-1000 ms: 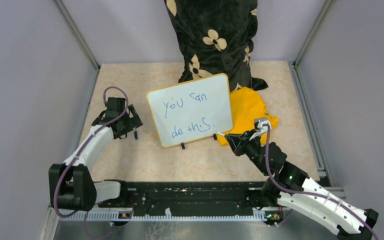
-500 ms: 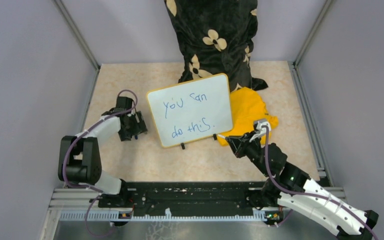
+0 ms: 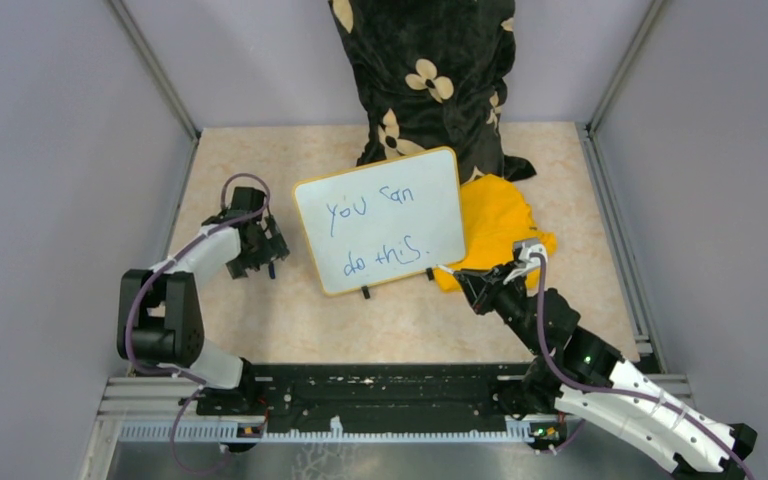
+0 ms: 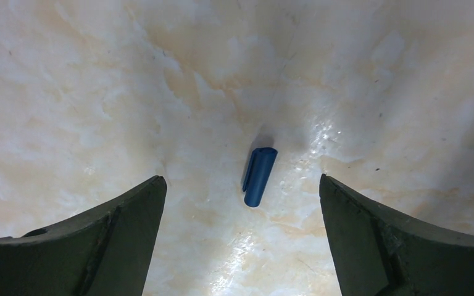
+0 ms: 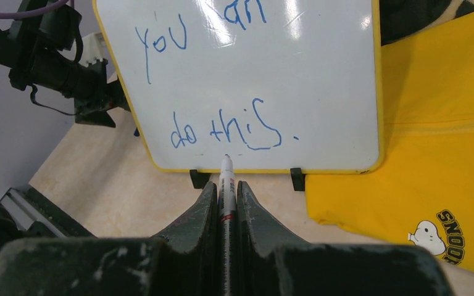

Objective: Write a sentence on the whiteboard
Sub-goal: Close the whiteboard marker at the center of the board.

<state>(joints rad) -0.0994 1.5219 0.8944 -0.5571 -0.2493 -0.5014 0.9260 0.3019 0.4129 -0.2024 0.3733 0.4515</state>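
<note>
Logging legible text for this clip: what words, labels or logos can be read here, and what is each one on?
"you can": upper line of the sentence, blue ink on the whiteboard.
"do this.": lower line, same board.
"SNOO": black print on the yellow cloth, cut off at the picture's edge.
Print on the marker barrel: too small to read.

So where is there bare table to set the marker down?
Bare: the strip between the whiteboard and the arm bases, and the far left corner. Crowded: yellow cloth and right gripper beside the whiteboard; blue cap under the left gripper.
</note>
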